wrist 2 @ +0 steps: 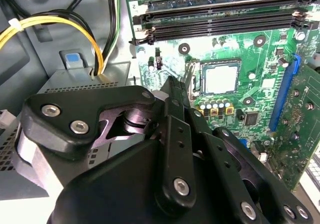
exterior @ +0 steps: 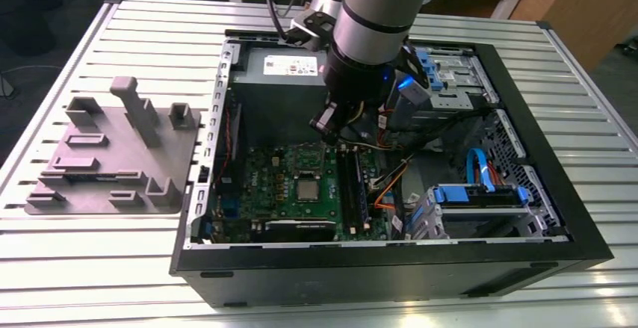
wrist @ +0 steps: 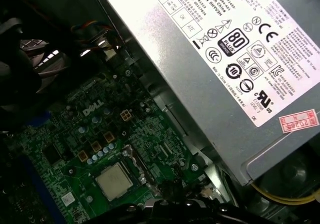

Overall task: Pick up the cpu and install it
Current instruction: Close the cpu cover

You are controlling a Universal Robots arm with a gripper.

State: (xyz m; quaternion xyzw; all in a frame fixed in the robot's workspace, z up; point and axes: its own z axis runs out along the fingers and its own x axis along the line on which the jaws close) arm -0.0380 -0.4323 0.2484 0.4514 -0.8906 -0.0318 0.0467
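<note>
End effector (exterior: 329, 135) hovers above motherboard (exterior: 299, 186), finger state unclear; cpu (exterior: 308, 189) sits in its socket, looks light, stiff, fragile, best taken by its edges.

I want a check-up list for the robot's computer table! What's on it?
Surface: slatted metal table.
Job's things: cpu lies flat in the socket on the green motherboard.
Clutter: grey plastic tray with posts beside the open computer case; grey power supply.
Grippers: pincer hangs above the motherboard, nothing seen in it.
Cables: yellow wires, blue cable.
Surroundings: wooden furniture behind.
</note>
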